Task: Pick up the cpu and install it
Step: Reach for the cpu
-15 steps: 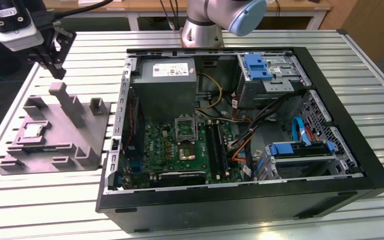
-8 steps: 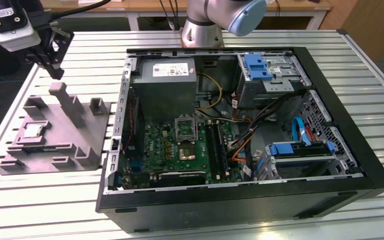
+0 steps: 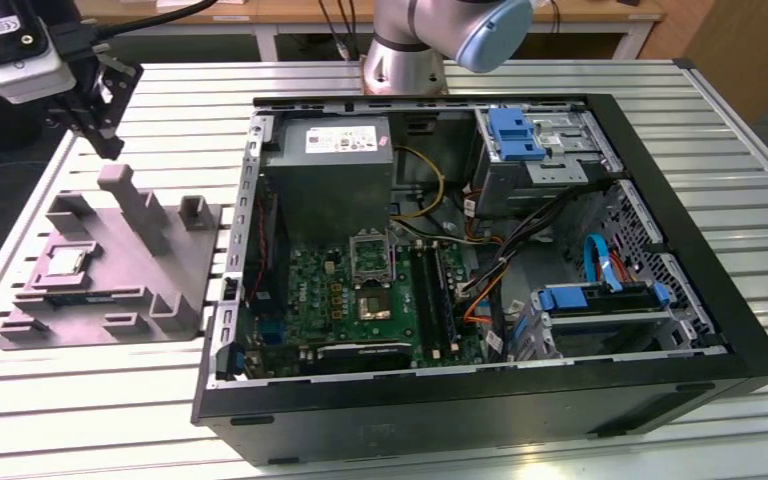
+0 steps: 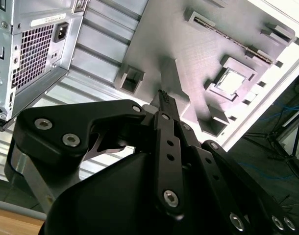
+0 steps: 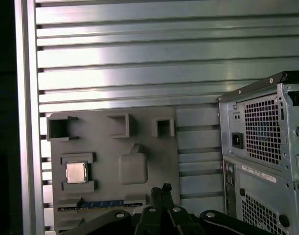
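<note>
Open air above the cpu (image 3: 64,262) — tall post (image 3: 135,205) nearby.

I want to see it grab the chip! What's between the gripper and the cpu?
Only the grey holder that the cpu sits in: its raised block stands roughly between gripper and cpu in the first wrist view.

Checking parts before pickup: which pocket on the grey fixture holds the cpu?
The square recess beside the long slot: the cpu lies flat in it, silvery top up; the other pockets show none.
</note>
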